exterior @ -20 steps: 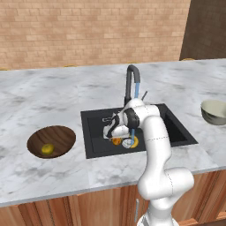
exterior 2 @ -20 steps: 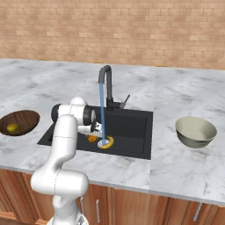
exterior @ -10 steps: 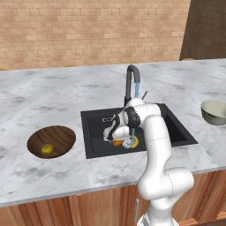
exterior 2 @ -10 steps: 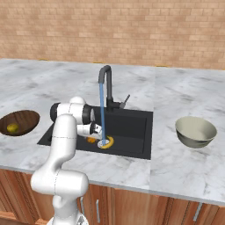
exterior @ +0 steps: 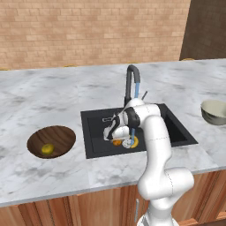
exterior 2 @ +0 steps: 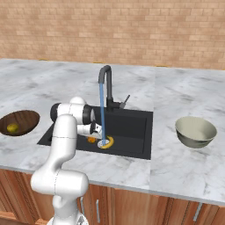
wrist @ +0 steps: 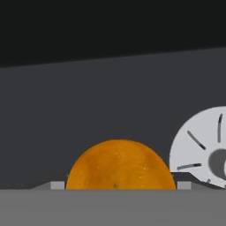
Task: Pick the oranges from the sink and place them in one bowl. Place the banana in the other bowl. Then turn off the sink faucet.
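The bright orange (wrist: 119, 165) lies on the floor of the black sink (exterior: 95, 130), beside the round silver drain (wrist: 205, 152). My gripper (wrist: 120, 185) reaches down into the basin, a fingertip pressed against each side of that orange (exterior: 116, 142). The banana (exterior: 134, 142) lies just right of it, by the drain. The duller yellow-green orange (exterior: 47, 148) rests in the dark wooden bowl (exterior: 62, 134) on the left counter. Empty, the pale grey-beige bowl (exterior 2: 195, 136) stands on the right. Water runs from the gooseneck faucet (exterior 2: 107, 83) onto the drain.
The faucet's arched spout and its water stream (exterior 2: 102, 114) stand right beside my forearm. Marble counter surrounds the sink, with a brick wall behind it. The counter's front edge lies close below the basin.
My fingers have drawn in from wide open until they touch the bright orange's sides. The hand has sunk slightly in the sink. Fruit and bowls have not moved.
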Robot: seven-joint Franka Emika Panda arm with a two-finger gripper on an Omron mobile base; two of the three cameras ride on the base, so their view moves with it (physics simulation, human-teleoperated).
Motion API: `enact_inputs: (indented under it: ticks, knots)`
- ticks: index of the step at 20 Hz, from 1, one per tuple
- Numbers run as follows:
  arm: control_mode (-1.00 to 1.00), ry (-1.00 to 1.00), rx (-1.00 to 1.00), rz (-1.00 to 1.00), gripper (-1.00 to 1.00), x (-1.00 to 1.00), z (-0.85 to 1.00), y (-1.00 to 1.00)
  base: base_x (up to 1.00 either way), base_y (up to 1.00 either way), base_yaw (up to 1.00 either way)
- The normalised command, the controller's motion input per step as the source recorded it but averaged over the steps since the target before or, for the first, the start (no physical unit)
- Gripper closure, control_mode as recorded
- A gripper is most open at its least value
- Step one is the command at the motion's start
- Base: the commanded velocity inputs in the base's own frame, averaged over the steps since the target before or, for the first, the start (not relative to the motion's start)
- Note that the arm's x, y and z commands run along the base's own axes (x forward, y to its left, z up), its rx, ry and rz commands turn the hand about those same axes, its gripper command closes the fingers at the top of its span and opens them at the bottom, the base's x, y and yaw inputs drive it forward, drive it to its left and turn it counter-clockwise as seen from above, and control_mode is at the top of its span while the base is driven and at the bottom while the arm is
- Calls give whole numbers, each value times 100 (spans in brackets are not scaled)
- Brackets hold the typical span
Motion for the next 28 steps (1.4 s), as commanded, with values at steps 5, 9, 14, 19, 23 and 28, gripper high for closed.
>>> enact_inputs:
  ticks: [5, 9, 14, 19, 23, 28]
  knots:
    - [-100, 0, 0, 0, 100, -15, 36, 2, 0, 0, 0]
    - [-100, -8, 0, 0, 100, -30, 40, 11, 0, 0, 0]
    - [-100, -20, 0, 0, 100, -34, 4, 14, 0, 0, 0]
    - [-100, -20, 0, 0, 100, -24, 18, 3, 0, 0, 0]
    - [-100, -6, 0, -2, 100, 10, 75, 0, 0, 0, 0]
    - [-100, 1, 0, -4, 100, 23, 100, 0, 0, 0, 0]
